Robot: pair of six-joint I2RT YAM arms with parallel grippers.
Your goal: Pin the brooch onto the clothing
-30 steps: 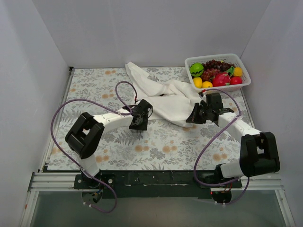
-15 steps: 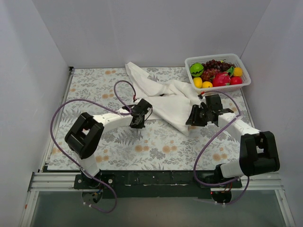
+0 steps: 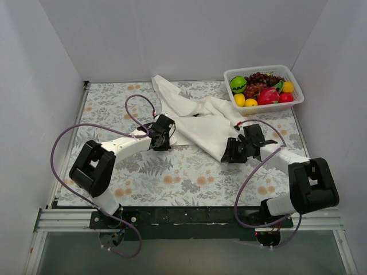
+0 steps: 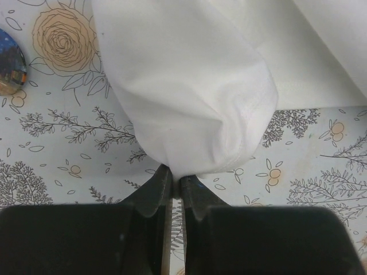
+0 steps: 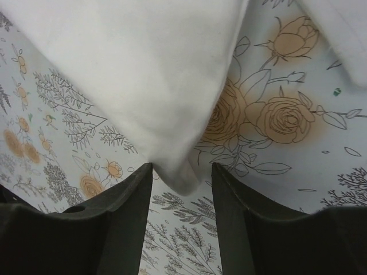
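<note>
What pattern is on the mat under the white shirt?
Grey line-drawn leaves and orange roses on a pale mat; clearest in the right wrist view.

Finding: a robotics test cell, not a home or a shop. Plain white panels (image 3: 172,40) box the bench in at nine, twelve and three o'clock. A left arm (image 3: 120,146) and a right arm (image 3: 287,156) are mounted along an aluminium rail (image 3: 63,221) at six o'clock, with purple cables (image 3: 60,140) looping loose. A floral mat (image 3: 189,172) covers the bench. A basket (image 3: 269,107) of fruit sits at one o'clock.
</note>
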